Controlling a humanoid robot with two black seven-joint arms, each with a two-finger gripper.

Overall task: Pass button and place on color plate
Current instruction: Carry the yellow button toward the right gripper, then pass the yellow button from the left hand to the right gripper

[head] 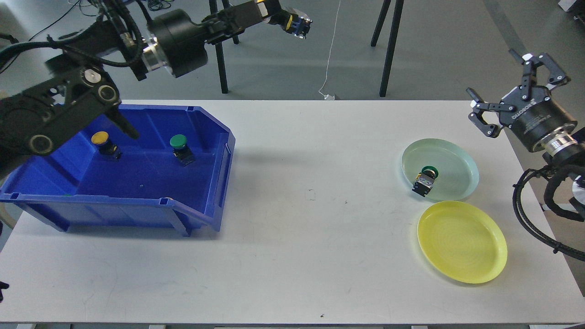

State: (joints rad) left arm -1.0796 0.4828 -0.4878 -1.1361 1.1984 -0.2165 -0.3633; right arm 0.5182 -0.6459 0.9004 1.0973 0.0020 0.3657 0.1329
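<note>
A: High beyond the blue bin [137, 183], the left end effector [299, 25] grips a yellow button [289, 21].
B: And the right end effector [518, 93]?
A: Spread open, holding nothing. Just below and left of it, a green button [426, 179] lies tipped in the green plate [457, 157]; the yellow plate [461, 242] sits nearer.

in front of me is a white table [292, 256], it fills most of the frame. on its left part stands a blue bin [137, 205], with the open low side turned to the center. at the right side lie two plates directly on the table: a pale green plate [461, 160] higher in the frame, and a yellow plate [461, 242] just below it, the rims almost touching. the middle of the table has only small dark marks.
</note>
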